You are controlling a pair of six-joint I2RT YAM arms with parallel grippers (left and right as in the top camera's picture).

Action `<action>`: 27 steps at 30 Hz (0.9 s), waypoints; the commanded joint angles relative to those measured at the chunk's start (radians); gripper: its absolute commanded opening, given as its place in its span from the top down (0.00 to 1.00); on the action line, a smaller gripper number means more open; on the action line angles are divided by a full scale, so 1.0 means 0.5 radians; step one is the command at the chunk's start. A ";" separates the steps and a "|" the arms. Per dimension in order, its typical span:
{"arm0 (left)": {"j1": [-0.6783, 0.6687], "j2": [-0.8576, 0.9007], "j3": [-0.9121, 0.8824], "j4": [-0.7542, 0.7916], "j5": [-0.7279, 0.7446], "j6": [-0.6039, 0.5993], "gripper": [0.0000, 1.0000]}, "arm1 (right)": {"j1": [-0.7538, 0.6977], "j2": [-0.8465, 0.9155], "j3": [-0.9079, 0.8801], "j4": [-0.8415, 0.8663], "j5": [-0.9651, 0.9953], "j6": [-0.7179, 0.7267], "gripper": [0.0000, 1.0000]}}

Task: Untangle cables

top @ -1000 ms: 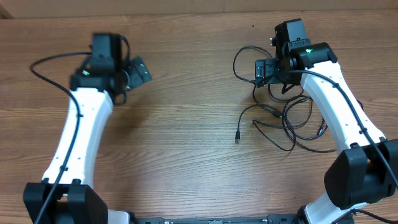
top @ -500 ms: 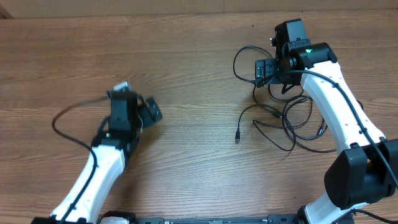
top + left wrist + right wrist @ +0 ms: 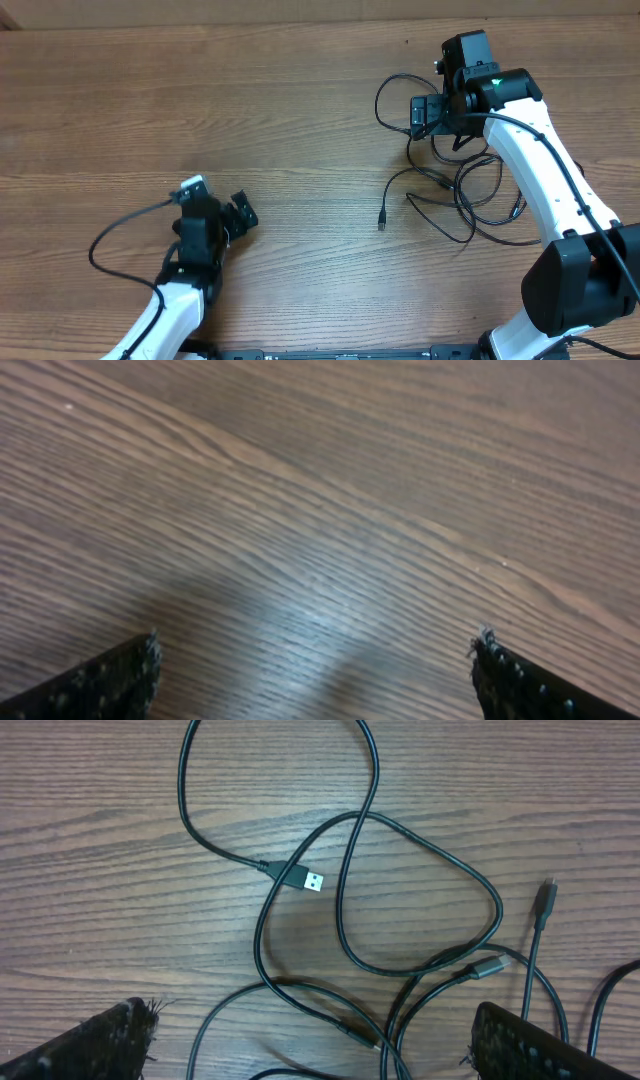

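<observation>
Both grippers are spread fully open with nothing between their fingers. The left gripper (image 3: 241,212) sits low at the near left over bare wood; in its wrist view (image 3: 315,652) only wood grain shows between the two dark fingertips. The right gripper (image 3: 420,112) is at the far right, above the upper part of the cables; in its wrist view (image 3: 315,1015) cord loops lie under and between the fingertips, and whether they touch cannot be told.

A brown wooden table (image 3: 300,100) fills the overhead view. The white left arm (image 3: 165,310) reaches in from the bottom edge, and the white right arm (image 3: 545,180) runs up the right side, covering part of the cord pile.

The cables (image 3: 460,190) are thin black cords lying in loose, overlapping loops on the right half of the table, well apart from the left gripper. The right wrist view shows the loops (image 3: 350,870) crossing one another.

One free plug end (image 3: 382,222) trails out toward the table's middle. A flat silver-tipped plug (image 3: 306,879) lies inside a loop, and a slim plug (image 3: 545,898) lies to its right.
</observation>
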 commanded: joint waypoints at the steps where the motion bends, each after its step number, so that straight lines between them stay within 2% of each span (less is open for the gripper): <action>1: 0.000 -0.056 -0.153 0.118 -0.098 -0.006 0.01 | 0.005 -0.002 -0.011 0.012 0.005 0.005 0.00; 8: 0.034 -0.121 -0.416 0.348 -0.139 -0.179 0.01 | 0.005 -0.002 -0.011 0.012 0.005 0.005 0.00; 12: 0.034 -0.195 -0.521 0.375 -0.139 -0.184 0.01 | 0.005 -0.002 -0.011 0.012 0.005 0.005 0.00; 20: 0.076 -0.620 -0.539 -0.228 -0.227 -0.182 0.00 | 0.005 -0.002 -0.011 0.012 0.005 0.005 0.00; 25: 0.076 -0.885 -0.539 -0.486 -0.275 -0.174 0.00 | 0.005 -0.002 -0.011 0.012 0.005 0.005 0.00; 27: 0.076 -0.954 -0.539 -0.481 -0.269 -0.057 0.00 | 0.005 -0.002 -0.011 0.012 0.005 0.005 0.00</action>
